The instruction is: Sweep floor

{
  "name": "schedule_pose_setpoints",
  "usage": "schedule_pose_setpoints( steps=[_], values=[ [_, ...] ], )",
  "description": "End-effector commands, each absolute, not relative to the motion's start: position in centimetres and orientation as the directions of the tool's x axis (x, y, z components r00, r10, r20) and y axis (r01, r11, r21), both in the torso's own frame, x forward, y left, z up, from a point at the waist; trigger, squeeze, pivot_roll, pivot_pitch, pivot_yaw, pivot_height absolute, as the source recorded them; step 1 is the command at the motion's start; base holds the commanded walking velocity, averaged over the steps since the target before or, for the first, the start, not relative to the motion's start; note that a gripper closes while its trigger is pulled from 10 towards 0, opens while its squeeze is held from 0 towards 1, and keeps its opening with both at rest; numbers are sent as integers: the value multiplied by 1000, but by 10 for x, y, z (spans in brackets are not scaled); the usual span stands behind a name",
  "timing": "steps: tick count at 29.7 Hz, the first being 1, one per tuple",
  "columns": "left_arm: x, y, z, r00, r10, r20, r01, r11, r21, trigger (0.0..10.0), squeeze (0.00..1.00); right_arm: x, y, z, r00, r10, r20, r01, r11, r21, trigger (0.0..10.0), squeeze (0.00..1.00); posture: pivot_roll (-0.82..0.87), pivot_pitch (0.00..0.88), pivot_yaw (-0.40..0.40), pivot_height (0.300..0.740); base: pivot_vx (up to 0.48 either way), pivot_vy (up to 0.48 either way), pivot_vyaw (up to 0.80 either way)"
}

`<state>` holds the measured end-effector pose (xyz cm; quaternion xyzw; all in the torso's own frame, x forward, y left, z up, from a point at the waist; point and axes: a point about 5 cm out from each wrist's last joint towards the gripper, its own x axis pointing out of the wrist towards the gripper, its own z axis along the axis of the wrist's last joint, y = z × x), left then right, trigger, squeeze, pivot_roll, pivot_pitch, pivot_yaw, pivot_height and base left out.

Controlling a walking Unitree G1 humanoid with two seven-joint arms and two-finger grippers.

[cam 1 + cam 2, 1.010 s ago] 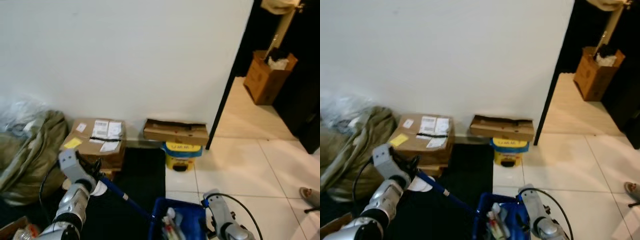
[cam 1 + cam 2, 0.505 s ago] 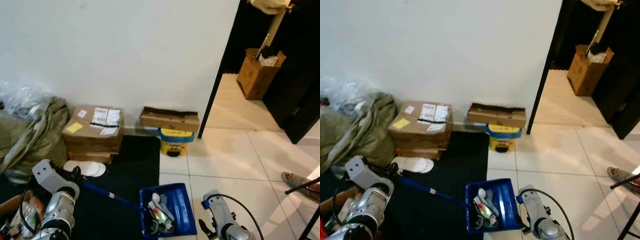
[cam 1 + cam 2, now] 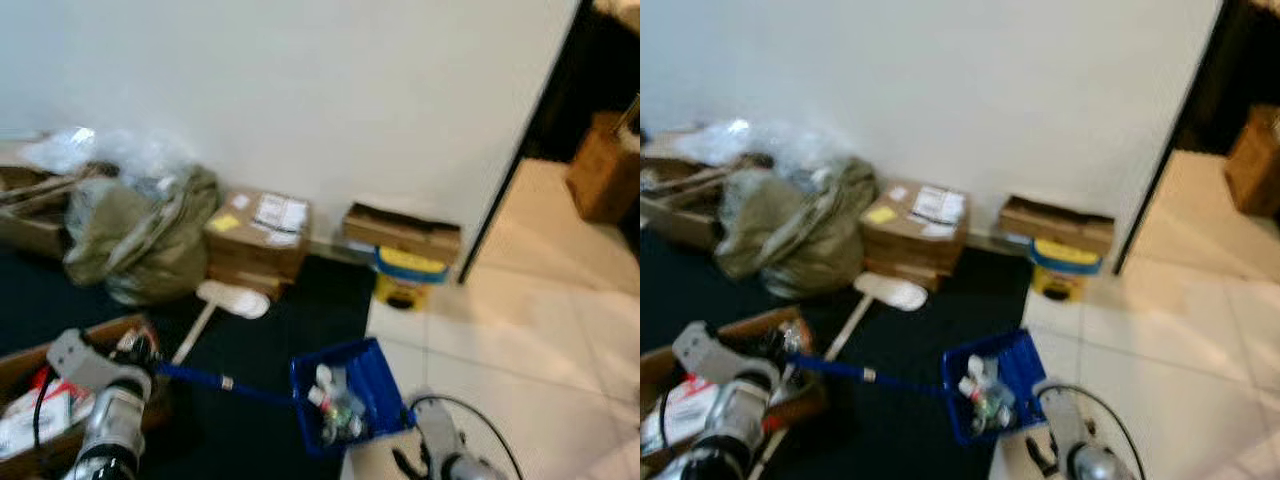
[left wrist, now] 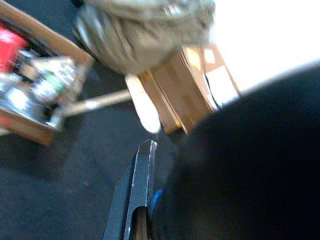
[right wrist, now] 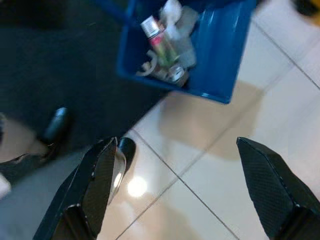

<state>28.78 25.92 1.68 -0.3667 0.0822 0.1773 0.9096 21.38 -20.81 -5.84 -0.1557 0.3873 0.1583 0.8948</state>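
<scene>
A blue dustpan [image 3: 372, 385] holding bits of trash [image 5: 161, 44] is held up off the floor, over the black mat's edge. Its long blue handle [image 3: 225, 381] runs left to my left gripper [image 3: 148, 362], which is shut on it. In the left wrist view one black finger [image 4: 135, 197] shows beside a sliver of blue. My right gripper [image 5: 175, 145] hangs open over white tile just short of the dustpan [image 5: 220, 47], with nothing between its fingers. A white-headed broom [image 3: 236, 298] lies on the mat by the boxes.
A green bag [image 3: 150, 235] and taped cardboard boxes [image 3: 258, 235] stand along the wall. A flat box [image 3: 400, 228] sits over a yellow tub [image 3: 408, 272]. An open carton of clutter [image 3: 35, 415] is beside my left arm. White tiles [image 3: 520, 340] spread right towards a dark doorway.
The whole picture has swung, so the camera turned left and is blurred; more of the bag and open carton has come into view. The dustpan stays held by my left gripper.
</scene>
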Motion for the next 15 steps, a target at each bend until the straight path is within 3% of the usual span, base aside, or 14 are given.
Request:
schedule_pose_setpoints(
  steps=[1,15],
  values=[
    [293,265,26,932,285,-223,-360,658,-662,10000,0,214,-209,-58,651,161,-742,-402,902,-157,10000,0,-172,65,10,740,0,0,775],
    [298,258,31,939,283,-195,-337,652,-679,10000,0,211,-207,-60,638,179,-749,-419,897,-142,10000,0,-164,72,9,740,0,0,776]
  ],
)
